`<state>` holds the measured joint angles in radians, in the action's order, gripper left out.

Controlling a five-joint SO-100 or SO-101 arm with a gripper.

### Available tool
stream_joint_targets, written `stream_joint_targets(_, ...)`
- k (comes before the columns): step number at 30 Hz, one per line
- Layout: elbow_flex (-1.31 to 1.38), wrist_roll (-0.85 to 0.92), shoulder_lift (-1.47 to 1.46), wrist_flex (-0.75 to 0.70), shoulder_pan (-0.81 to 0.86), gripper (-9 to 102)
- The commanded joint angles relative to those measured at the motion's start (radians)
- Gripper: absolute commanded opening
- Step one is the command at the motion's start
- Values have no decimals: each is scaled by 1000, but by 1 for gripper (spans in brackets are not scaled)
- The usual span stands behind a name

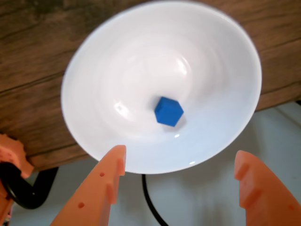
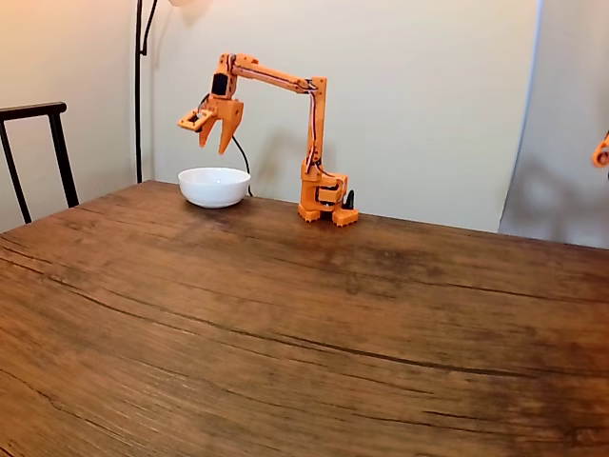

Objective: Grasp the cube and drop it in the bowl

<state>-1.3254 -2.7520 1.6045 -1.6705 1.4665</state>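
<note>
Cube [image 1: 168, 111] is lying light and rigid inside the bowl [image 1: 94, 61] while your tool [image 1: 181, 165] is hovering partly open, gripping nothing.

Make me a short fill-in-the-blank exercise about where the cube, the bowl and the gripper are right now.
1. The blue cube lies inside the white ____.
2. The bowl stands on a ____ table.
3. The gripper hangs above the bowl with its jaws ____.
4. The orange fingers hold ____.

Missing words: bowl; wooden; open; nothing
</note>
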Motion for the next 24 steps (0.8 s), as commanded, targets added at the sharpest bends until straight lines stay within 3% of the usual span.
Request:
stream_joint_targets(1,87,23,21,-55,-37,24)
stream_joint_targets(7,118,83,60,-91,-166,12)
stream_joint_targets(16,-49,281,304,-89,-379,12)
stream_joint_targets(24,-218,545,560,-87,-672,12)
